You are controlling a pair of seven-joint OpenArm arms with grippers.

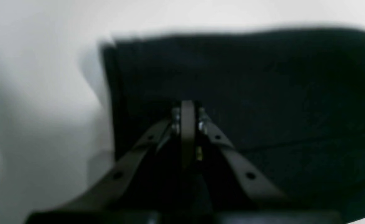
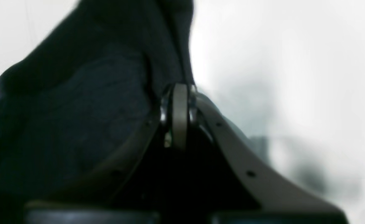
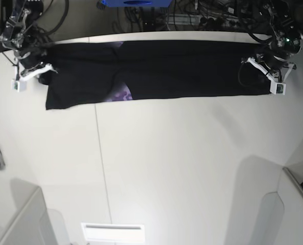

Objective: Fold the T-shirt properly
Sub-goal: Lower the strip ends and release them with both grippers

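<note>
With both sets of fingers closed on opposite ends of the T-shirt (image 3: 156,71), the step in hand looks like a lengthwise fold of a garment already narrowed into a long band. That band hangs stretched between the grippers over the upper part of the white worktop (image 3: 167,168) in the base view, running nearly from the left side of the frame to the right, with a patch of purple print (image 3: 120,95) showing at its lower edge left of centre.

The left gripper (image 3: 268,74) sits at the band's right end in the base view; its wrist view shows the fingers (image 1: 187,124) pressed together over dark cloth near a corner. The right gripper (image 3: 31,72) sits at the upper left, its fingers (image 2: 180,112) likewise pinched shut against a raised ridge of black fabric.

Judged from this, the next move calls for both lifted ends to be carried together toward the bottom of the base view, still spread apart, and laid down, keeping the cloth taut enough not to sag or bunch midway.
</note>
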